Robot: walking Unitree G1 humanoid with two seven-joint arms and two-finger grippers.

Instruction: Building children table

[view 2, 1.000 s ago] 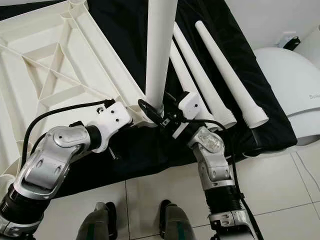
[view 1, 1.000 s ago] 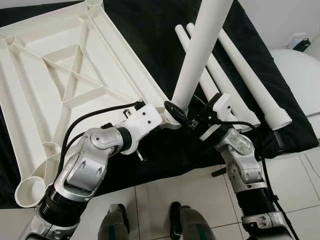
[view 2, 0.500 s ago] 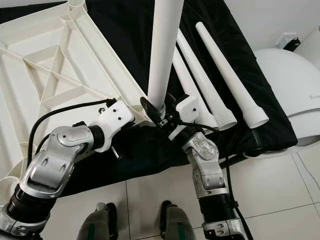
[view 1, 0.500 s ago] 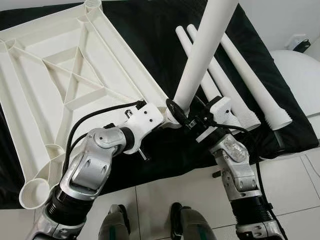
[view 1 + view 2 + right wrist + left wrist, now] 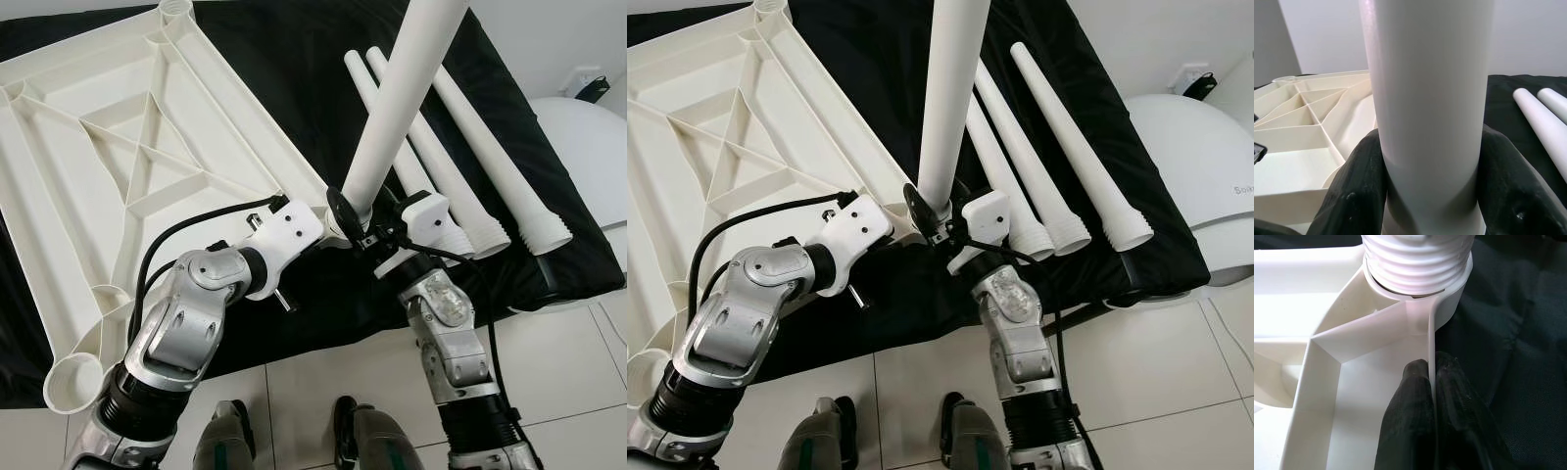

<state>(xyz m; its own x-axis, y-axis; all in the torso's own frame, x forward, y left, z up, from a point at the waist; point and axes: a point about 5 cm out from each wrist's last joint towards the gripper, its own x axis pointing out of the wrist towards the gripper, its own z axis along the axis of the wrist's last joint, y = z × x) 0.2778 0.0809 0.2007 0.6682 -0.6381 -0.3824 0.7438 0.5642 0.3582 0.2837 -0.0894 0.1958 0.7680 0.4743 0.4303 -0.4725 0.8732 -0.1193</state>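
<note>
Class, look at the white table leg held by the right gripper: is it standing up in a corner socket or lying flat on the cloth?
Standing up. The leg rises from the tabletop's corner socket, its threaded end seated there.

The upright leg (image 5: pixel 397 113) runs off the top edge, and the tabletop (image 5: pixel 88 186) is cut at the left.
</note>
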